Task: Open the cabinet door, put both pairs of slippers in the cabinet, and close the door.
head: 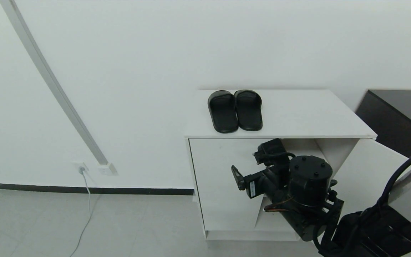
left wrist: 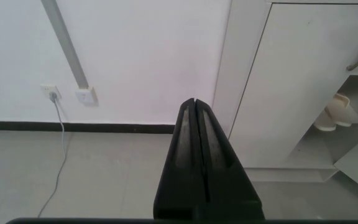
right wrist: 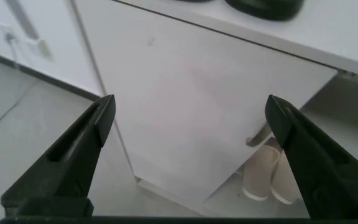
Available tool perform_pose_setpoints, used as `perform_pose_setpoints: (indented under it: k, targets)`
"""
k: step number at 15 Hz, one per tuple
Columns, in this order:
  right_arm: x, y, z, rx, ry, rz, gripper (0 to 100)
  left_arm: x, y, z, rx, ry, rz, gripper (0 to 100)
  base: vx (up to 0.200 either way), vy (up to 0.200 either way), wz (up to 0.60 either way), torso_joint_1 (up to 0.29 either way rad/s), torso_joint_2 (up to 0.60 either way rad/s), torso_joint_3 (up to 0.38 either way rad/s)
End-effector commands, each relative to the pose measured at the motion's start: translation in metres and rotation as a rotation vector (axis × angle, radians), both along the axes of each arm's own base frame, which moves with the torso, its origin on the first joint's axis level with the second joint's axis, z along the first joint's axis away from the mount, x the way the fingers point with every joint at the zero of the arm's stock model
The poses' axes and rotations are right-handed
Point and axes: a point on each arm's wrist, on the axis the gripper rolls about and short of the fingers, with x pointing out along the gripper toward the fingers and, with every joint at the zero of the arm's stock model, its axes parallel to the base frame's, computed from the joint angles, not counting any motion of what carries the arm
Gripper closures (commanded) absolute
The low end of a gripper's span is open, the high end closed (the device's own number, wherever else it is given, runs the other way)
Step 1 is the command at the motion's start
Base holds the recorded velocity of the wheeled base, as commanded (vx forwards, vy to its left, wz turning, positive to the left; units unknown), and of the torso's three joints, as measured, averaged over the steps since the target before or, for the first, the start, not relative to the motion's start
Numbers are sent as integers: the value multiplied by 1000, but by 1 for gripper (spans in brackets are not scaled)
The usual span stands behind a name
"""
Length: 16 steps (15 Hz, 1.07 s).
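The black slippers (head: 235, 110) lie side by side near the front edge of the cabinet (head: 298, 117) top, with bare top to their right; the right door (head: 366, 171) stands swung open, the left door (head: 223, 178) is closed, and open floor lies to the left. The right pincer (right wrist: 191, 118) hangs before the closed door, fingers wide apart, and the left pincer (left wrist: 194, 109) is pressed together on nothing. A pale pair of slippers (right wrist: 269, 177) sits low inside, partly cut off by the door edge.
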Motion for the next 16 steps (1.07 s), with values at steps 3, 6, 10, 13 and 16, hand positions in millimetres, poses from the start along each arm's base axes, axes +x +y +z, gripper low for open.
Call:
perform_pose_setpoints:
  k: [3, 6, 10, 13, 16]
  targets:
    - [-2, -3, 12, -5, -89, 7, 0, 0, 0, 0, 2, 1, -1, 100, 0, 0, 0, 53, -115, -64]
    - [-3, -3, 29, -59, -58, 6, 0, 0, 0, 0, 3, 1, -4, 100, 0, 0, 0, 0, 0, 0]
    - [11, 16, 74, 36, 92, -66, 0, 0, 0, 0, 3, 1, -4, 100, 0, 0, 0, 0, 0, 0]
    - [19, 30, 94, 79, 120, -124, 0, 0, 0, 0, 6, 2, -4, 100, 0, 0, 0, 0, 0, 0]
    - [24, 38, 90, 78, 117, -147, 0, 0, 0, 0, 6, 2, -3, 100, 0, 0, 0, 0, 0, 0]
